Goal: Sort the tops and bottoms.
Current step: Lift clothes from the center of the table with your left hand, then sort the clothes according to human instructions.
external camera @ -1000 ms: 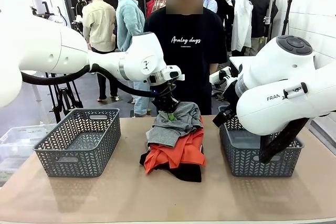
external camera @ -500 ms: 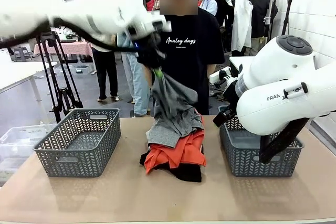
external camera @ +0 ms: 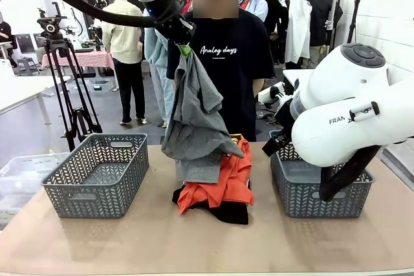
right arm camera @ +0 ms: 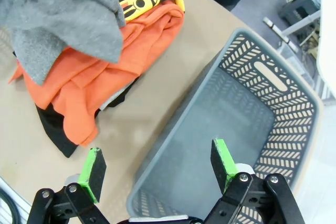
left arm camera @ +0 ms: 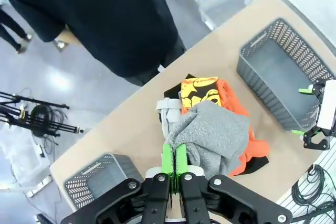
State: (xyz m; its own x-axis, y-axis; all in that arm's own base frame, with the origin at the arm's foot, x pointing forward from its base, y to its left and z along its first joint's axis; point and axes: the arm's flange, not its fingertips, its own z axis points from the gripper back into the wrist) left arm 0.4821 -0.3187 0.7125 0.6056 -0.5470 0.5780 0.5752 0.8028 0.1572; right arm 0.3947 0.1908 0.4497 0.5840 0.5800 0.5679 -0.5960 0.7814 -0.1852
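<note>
Left gripper (external camera: 184, 48), clamped on grey T-shirt (external camera: 194, 114), now high above pile (external camera: 226, 185); hem still trails there. Right gripper (right arm camera: 157, 167) wide, empty. Top nearly free.

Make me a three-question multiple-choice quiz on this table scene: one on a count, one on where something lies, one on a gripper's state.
1. How many grey baskets stand on the table?
A one; B two; C three.
2. Where does the orange shirt lie?
A in a basket; B in the person's hands; C on the table between the baskets.
3. How is the left gripper?
A shut on the grey T-shirt; B open; C shut on the orange shirt.

Answers:
1 B, one basket stands at each side of the orange shirt.
2 C, it lies mid-table over a black garment.
3 A, the T-shirt hangs from its closed fingers.
</note>
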